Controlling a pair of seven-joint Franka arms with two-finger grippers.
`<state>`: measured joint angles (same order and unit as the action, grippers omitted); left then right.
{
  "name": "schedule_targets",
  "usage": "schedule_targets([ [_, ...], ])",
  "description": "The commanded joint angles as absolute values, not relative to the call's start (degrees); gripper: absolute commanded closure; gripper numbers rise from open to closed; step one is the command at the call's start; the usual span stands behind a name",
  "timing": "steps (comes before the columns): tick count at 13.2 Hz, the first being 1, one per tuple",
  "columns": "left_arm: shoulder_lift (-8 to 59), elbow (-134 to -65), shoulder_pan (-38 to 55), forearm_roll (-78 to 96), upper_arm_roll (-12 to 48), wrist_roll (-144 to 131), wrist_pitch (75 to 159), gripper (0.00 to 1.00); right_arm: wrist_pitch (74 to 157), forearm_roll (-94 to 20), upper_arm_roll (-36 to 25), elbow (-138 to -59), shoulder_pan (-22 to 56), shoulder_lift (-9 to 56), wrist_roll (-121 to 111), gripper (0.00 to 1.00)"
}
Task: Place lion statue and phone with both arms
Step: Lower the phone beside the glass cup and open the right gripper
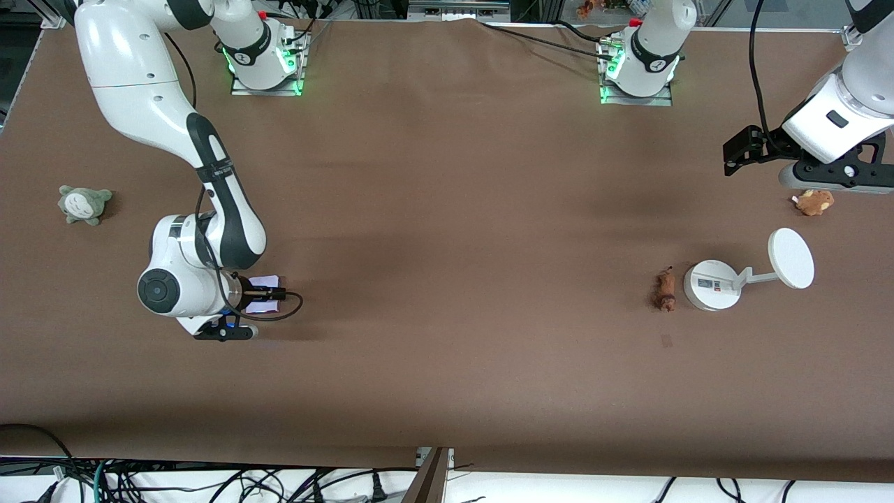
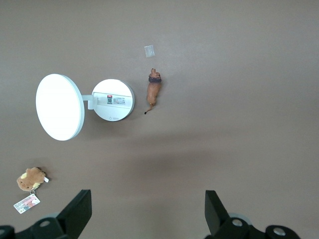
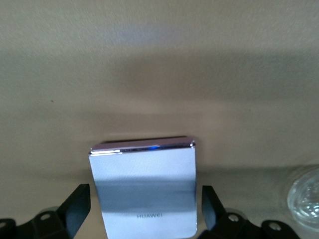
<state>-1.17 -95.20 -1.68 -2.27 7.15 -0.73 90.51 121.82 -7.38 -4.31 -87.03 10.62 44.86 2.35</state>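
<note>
The white stand (image 1: 712, 285) crowds the lion statue (image 1: 665, 290); bare table (image 1: 447, 209) lies elsewhere around it.

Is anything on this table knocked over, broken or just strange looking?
The lion statue lies on its side beside the white stand rather than standing. Nothing looks spilled or broken. The phone sits between the right pincer's open fingers; the left pincer hangs open over bare table.

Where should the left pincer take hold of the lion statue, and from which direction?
Probably from above, across the middle of the lion statue. It lies flat on the table, long and narrow, so the fingers can straddle its slim sides. It lies close beside the white stand, so closing across the body needs care.
</note>
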Motion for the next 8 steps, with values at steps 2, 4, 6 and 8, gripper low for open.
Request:
schedule_targets([
  [2,-1.50,-95.45,-2.02,-1.49,7.38,0.09,90.35,0.00,119.45,-6.86,-4.57,-85.00,10.28,39.39,1.32,0.00],
  [4,-1.49,-95.45,-2.02,-1.49,7.38,0.09,90.35,0.00,116.47,-6.77,-6.15,-81.67,10.28,37.36,1.06,0.00],
  [6,-1.58,-95.45,-2.02,-1.58,7.38,0.26,90.35,0.00,111.12,-7.12,-8.51,-78.59,10.28,35.60,-0.87,0.00],
  [8,-1.58,-95.36,-2.02,-1.58,7.38,0.26,90.44,0.00,106.37,-7.21,-10.45,-76.04,10.02,32.80,-3.76,0.00],
])
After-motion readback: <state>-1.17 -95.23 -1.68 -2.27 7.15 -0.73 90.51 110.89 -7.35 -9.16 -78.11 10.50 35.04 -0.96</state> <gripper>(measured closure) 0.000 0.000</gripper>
